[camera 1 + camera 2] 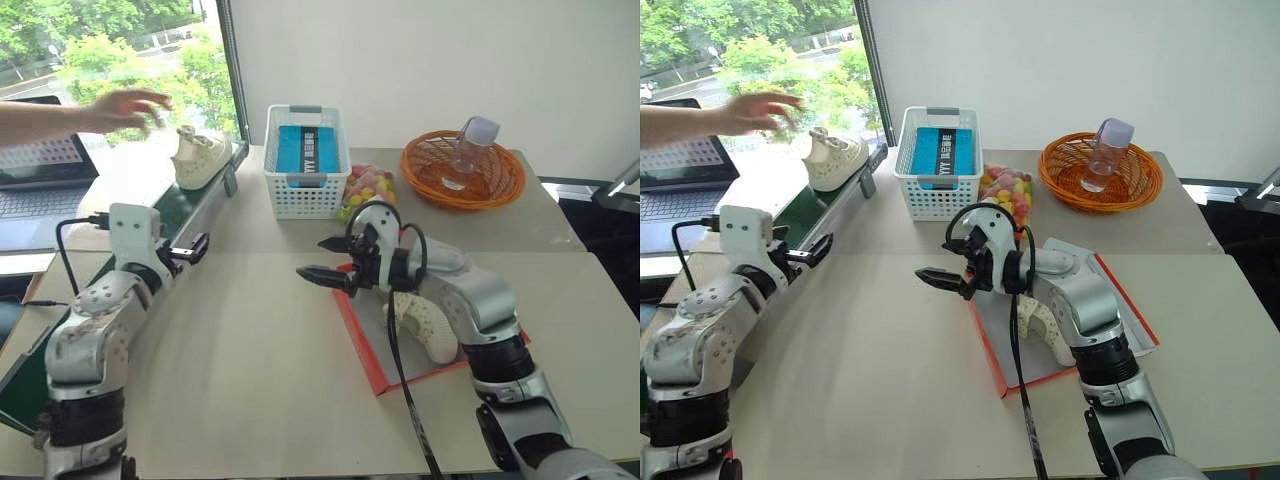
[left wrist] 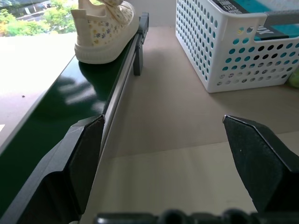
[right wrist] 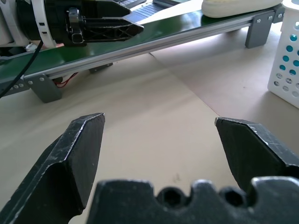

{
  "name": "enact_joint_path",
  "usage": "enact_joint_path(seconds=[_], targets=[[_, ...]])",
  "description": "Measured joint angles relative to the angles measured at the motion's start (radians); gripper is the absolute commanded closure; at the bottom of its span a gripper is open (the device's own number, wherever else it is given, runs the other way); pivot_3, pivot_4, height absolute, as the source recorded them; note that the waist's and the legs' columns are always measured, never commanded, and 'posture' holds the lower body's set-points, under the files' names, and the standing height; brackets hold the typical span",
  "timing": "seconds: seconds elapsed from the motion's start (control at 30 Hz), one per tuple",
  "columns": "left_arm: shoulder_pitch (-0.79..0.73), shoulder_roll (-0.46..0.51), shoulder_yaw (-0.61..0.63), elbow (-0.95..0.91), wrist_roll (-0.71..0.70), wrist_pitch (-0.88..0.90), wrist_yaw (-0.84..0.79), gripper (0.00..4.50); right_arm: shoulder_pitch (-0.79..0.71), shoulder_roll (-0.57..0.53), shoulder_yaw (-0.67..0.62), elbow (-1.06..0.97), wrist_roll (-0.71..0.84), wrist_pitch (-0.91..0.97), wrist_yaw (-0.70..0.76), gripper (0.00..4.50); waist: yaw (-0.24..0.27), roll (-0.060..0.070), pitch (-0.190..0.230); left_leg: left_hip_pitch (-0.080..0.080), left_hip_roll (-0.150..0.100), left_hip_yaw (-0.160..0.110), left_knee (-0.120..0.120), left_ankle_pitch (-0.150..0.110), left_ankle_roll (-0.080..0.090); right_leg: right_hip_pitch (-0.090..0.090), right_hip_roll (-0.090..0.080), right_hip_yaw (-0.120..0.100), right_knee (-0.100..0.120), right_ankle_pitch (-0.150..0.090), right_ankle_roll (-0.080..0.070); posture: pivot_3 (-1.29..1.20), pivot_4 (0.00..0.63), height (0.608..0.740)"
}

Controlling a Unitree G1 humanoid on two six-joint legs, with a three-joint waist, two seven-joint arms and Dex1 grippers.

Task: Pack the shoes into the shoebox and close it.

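Showing from the head: one shoe (image 1: 1040, 325) already lying in the open shoebox (image 1: 1127, 300) under the right gripper (image 1: 940, 277), jaws released; second shoe (image 1: 200, 155) up on the green conveyor belt (image 1: 190, 205)

Looking along the left gripper (image 2: 163, 149): jaws spread, aimed at that shoe, ready for pickup

Facing from the right wrist: jaws apart over bare bench (image 3: 154, 116)

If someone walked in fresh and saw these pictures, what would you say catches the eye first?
Probably the cream shoe standing on the green conveyor belt at the table's left, with a person's hand hovering above it. Next, the red-orange shoebox lying open near the table's middle, the other shoe already inside, partly behind the right arm. Both tools, left and right, are open and empty.
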Motion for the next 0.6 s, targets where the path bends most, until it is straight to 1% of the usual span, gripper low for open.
enact_joint_path(seconds=[0.2,0.27,0.37,0.43,0.6], targets=[[-0.032,0.011,-0.008,0.062,0.029,-0.032,-0.020,0.19,0.007,-0.003,0.000,-0.021,0.003,0.000,-0.031,0.02,-0.001,0.000,0.000,0.000,0.000,0.000,0.000,0.000,0.000,0.000,0.000,0.000,0.000,0.000,0.000,0.00,0.150,0.740],[-0.033,0.045,0.005,0.099,0.038,-0.052,-0.028,0.19,0.008,-0.004,0.000,-0.025,0.004,0.000,-0.037,0.02,-0.003,0.000,0.000,0.000,0.000,0.000,0.000,0.000,0.000,-0.001,0.000,0.000,0.000,0.000,0.000,0.00,0.150,0.740],[-0.034,0.133,0.068,0.211,0.061,-0.108,-0.060,0.19,0.009,-0.011,-0.002,-0.030,0.009,0.001,-0.041,0.02,-0.007,0.000,0.000,0.000,0.001,0.001,-0.001,0.000,0.000,-0.002,0.000,0.000,0.000,0.000,-0.001,0.00,0.150,0.740],[-0.032,0.173,0.096,0.266,0.075,-0.144,-0.088,0.19,0.009,-0.012,-0.003,-0.031,0.012,0.001,-0.042,0.02,-0.004,0.000,0.000,0.000,0.001,0.001,-0.001,0.000,0.000,-0.001,-0.001,0.000,0.000,0.000,-0.001,0.00,0.150,0.740],[-0.020,0.210,0.097,0.411,0.079,-0.252,-0.200,0.19,-0.007,-0.010,-0.003,-0.031,0.013,0.004,-0.041,0.02,0.002,0.000,0.000,0.000,0.001,0.002,-0.001,0.000,0.000,-0.002,-0.001,-0.001,0.000,0.000,-0.002,0.00,0.150,0.740]])
